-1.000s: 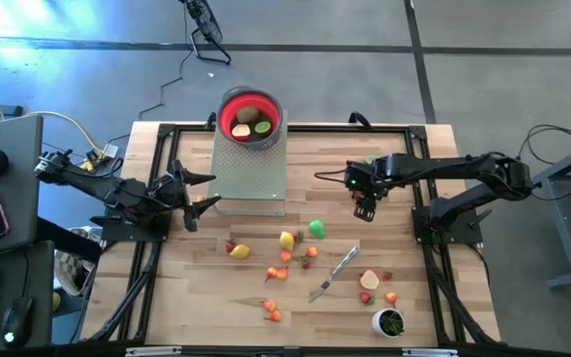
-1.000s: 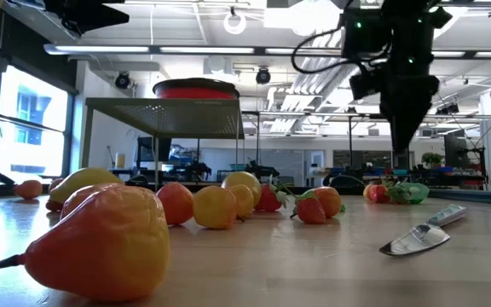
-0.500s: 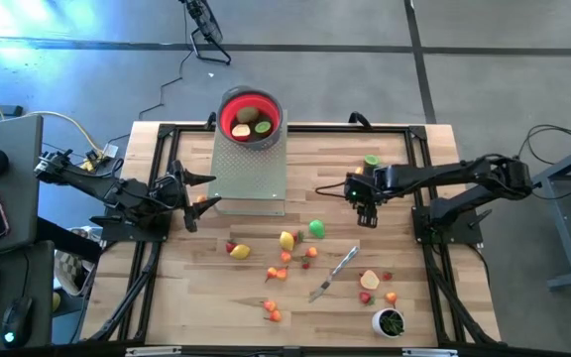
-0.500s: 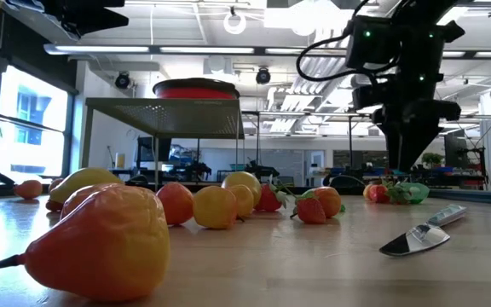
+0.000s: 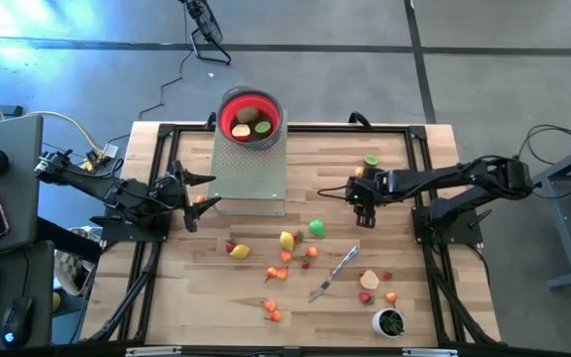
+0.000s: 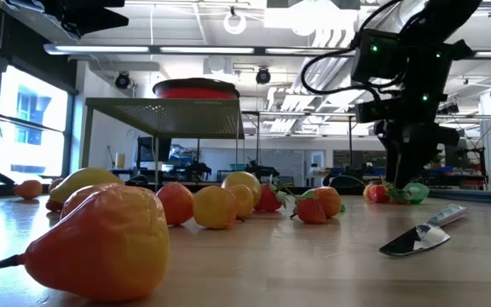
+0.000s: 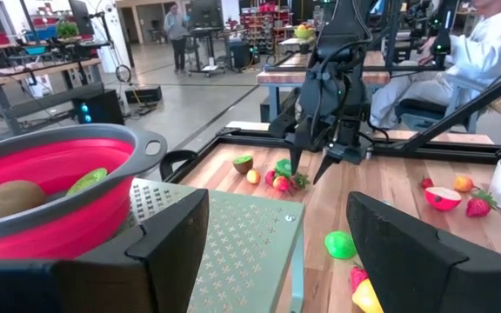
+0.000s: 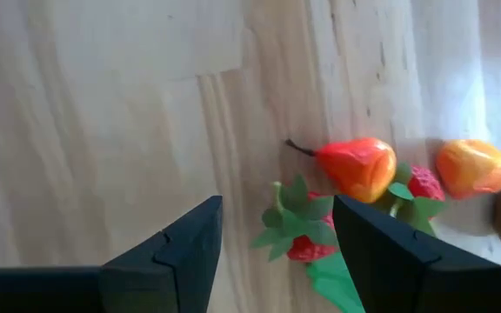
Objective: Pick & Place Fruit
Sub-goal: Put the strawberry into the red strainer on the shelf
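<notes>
Small toy fruit lies scattered on the wooden table (image 5: 206, 297). My right gripper (image 8: 277, 202) is open and points steeply down just above a cluster at the table's right: a strawberry with green leaves (image 8: 307, 236), a red-orange pear (image 8: 355, 168) and an orange piece (image 8: 472, 167). The left wrist view shows that gripper (image 7: 307, 171) over the cluster, touching nothing. My left gripper (image 5: 194, 201) waits open and level at the table's left, beside the perforated stand (image 5: 251, 171). The red bowl (image 5: 251, 117) on the stand's far end holds a few fruit pieces.
More fruit lies mid-table: a green piece (image 5: 317, 228), a yellow one (image 5: 286, 239), a lemon (image 5: 239, 251). A silver knife (image 5: 335, 273) and a white cup with green contents (image 5: 389, 321) sit near the front right. A green half (image 5: 371, 160) lies beyond the right arm.
My right gripper has come down toward the fruit cluster on the table's right, rolling somewhat about its own line as it sank. Its fingers stay the same distance apart. No fruit has moved.
</notes>
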Robot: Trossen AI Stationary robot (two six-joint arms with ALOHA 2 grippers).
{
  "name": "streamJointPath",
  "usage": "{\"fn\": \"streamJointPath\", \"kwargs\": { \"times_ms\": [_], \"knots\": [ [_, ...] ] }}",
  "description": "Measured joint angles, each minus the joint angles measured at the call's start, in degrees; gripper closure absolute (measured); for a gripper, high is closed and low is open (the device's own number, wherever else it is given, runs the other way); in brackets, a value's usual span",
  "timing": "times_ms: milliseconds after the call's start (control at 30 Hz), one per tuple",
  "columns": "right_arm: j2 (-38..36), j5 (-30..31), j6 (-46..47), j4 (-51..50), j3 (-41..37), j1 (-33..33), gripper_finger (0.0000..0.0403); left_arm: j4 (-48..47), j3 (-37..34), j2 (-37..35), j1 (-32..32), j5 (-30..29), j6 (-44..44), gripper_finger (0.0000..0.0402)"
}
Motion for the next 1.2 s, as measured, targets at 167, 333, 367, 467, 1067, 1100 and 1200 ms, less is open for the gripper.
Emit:
{"fn": "streamJointPath", "kwargs": {
  "times_ms": [167, 333, 367, 467, 1067, 1100, 1200],
  "knots": [
    [0.00, 0.79, 0.00, 1.38, -1.33, 0.02, 0.0192, 0.00, 0.00, 0.00, 0.00, 0.00, 0.00, 0.0135],
    [0.00, 1.54, -1.33, 5.41, -3.16, 0.01, 0.0192, 0.00, 0.07, 0.00, -0.02, 0.00, -0.01, 0.0135],
    [0.00, 1.85, -1.43, 5.86, -3.31, 0.02, 0.0192, 0.00, 0.07, 0.00, 0.00, 0.00, -0.02, 0.0135],
    [0.00, 2.52, -1.68, 6.05, -3.64, 0.02, 0.0192, 0.00, 0.07, 0.00, 0.00, 0.00, -0.02, 0.0135],
    [0.00, 2.13, -2.54, 5.27, -3.76, -0.01, 0.0310, 0.00, 0.07, 0.00, -0.01, 0.00, -0.02, 0.0135],
    [0.00, 2.13, -2.51, 5.27, -3.78, -0.01, 0.0316, 0.00, 0.07, 0.00, -0.01, 0.00, -0.02, 0.0135],
    [0.00, 2.12, -1.65, 5.29, -3.76, -0.01, 0.0339, 0.00, 0.07, 0.00, -0.01, 0.00, -0.02, 0.0135]
  ]
}}
